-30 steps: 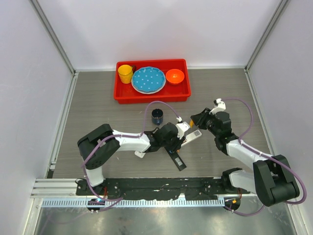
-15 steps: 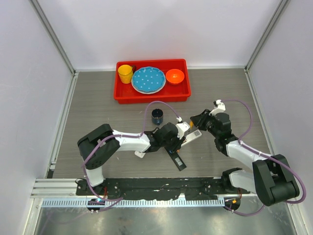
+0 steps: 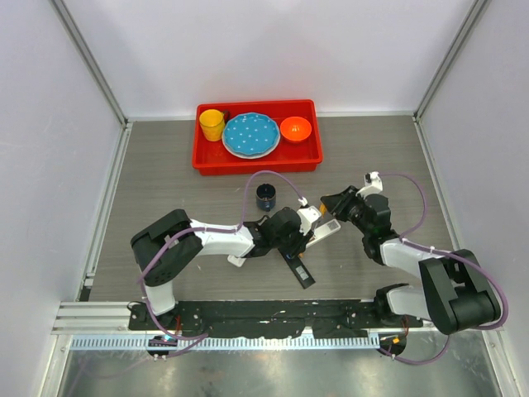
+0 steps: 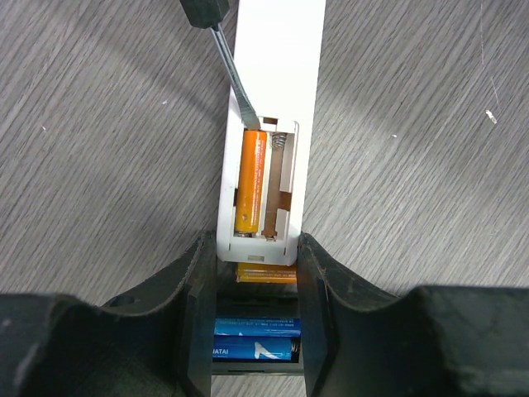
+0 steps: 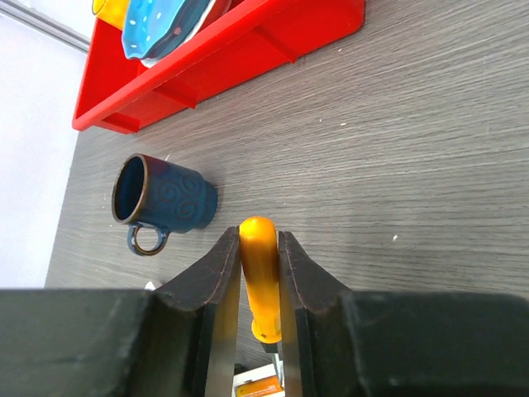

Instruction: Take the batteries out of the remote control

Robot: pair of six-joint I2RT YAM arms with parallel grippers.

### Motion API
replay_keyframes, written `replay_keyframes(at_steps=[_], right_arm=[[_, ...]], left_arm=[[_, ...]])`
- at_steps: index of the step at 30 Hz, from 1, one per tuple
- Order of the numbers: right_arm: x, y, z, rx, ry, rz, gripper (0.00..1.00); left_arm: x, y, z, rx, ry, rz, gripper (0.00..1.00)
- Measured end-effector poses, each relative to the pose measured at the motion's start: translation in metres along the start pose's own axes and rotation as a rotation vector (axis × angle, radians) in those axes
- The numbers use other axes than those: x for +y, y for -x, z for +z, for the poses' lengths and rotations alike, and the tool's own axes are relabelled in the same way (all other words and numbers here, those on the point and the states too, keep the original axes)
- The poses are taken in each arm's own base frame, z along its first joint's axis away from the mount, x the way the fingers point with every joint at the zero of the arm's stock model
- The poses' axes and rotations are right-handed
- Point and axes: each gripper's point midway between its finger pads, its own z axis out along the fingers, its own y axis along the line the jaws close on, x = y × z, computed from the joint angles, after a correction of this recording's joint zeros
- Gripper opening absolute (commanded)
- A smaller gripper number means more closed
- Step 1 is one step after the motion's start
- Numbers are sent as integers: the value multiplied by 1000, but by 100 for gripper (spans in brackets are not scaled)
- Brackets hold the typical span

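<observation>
Lettering on blue battery [image 4: 254, 349] illegible

Left fingers [image 4: 197, 308], right fingers [image 5: 216, 308] seemingly tight

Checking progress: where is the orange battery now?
Left wrist view: the orange battery sits in the open remote, left slot, the screwdriver at its far end.

Grip: my right gripper [image 5: 259, 241] pinches the orange screwdriver handle [image 5: 260, 285].
Mug: I see a blue mug [image 5: 169, 198] left of it, apart.
Tray: red tray [image 5: 248, 41] beyond, blue plate [image 5: 161, 25] inside.
</observation>
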Motion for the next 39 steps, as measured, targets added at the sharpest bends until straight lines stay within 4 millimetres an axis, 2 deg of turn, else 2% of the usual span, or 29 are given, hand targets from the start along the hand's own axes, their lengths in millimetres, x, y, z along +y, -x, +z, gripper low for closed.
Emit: replay_keyframes(at_steps=[7,11,13,21,26,34,36,37,39], right_arm=[[9,6,-1,-26,33,62,1],[35,0,-9,23,127,121,1],[40,-4,-12,49,144,139,1],[39,-10,-13,77,133,164,1],[27,-15,-13,95,74,143,1],[18,4,-12,41,-12,46,1],[13,5,-11,35,-38,35,1],[10,5,-12,35,-52,29,1],[5,3,-12,40,-74,27,1]], left_arm=[[0,0,0,1,1,1,0],[0,0,0,0,1,-1,0],[0,0,0,0,1,-1,0],[0,0,0,0,1,-1,0],[0,0,0,0,1,-2,0],[0,0,0,0,1,-2,1],[0,0,0,0,1,-3,6],[0,0,0,-1,1,-3,20],[0,0,0,0,0,-4,36]])
